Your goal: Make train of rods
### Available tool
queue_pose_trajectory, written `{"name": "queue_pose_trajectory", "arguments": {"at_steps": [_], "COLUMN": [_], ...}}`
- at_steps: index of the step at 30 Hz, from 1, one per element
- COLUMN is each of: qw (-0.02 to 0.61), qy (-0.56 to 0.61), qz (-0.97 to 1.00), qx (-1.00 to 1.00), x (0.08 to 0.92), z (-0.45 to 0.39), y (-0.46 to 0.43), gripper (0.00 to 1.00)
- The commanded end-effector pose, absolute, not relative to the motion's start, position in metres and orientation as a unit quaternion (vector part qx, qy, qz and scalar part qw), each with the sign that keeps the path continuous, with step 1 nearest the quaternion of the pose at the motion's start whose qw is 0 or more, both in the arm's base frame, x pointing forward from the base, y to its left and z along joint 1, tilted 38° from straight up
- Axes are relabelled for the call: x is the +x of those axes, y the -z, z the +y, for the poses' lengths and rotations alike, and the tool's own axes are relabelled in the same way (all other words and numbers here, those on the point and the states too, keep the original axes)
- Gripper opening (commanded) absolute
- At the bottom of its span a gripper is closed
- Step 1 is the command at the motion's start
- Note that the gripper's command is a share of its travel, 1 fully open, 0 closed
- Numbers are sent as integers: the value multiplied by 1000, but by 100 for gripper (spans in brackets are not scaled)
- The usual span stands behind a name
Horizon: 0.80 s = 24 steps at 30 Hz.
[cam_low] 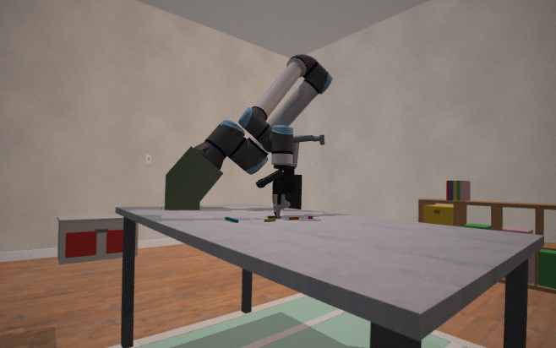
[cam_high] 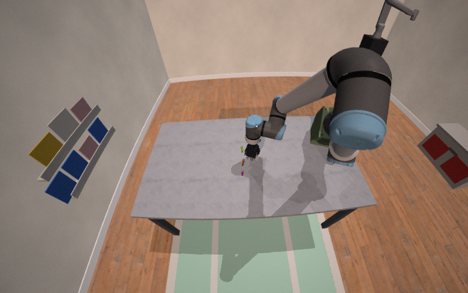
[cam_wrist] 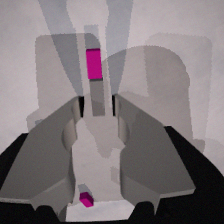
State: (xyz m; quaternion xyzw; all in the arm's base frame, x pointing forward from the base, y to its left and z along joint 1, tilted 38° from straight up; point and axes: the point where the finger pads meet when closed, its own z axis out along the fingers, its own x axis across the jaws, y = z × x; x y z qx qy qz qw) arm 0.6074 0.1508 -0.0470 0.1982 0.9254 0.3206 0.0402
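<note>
My gripper [cam_high: 252,157] [cam_low: 277,214] [cam_wrist: 98,97] is down at the table top near the middle of the table and stands slightly open. In the wrist view a grey rod [cam_wrist: 98,92] lies flat between the fingertips, with a small dark gap on each side. A magenta rod [cam_wrist: 94,64] lies just beyond it, in line, end to end. A small magenta piece [cam_wrist: 86,199] shows under the wrist. A lime rod [cam_high: 242,148] [cam_low: 269,220], an orange rod [cam_high: 242,162] [cam_low: 293,218] and a magenta rod [cam_high: 242,173] [cam_low: 310,217] lie close by. The turquoise rod [cam_low: 231,220] lies further left.
The grey table [cam_high: 178,178] [cam_low: 380,262] carries the arm's green base [cam_high: 320,128] [cam_low: 188,182] at its far side. Shelves and red-fronted cabinets stand off the table by the walls.
</note>
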Motion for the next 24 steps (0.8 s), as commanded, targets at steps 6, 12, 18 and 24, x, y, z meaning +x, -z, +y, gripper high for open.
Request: {"name": "queue_pose_trajectory", "arguments": {"at_steps": [6,12,18,24], "qw": [42,41,42,44], "qy": [-321,-321,-320,-320], "qz": [925,925,925,926], "qx": [199,199,198,198], "x": [609,603,598,596], "z": [146,136,117,104], "y": [41,28,2,-15], "gripper": [14,14,14,14]}}
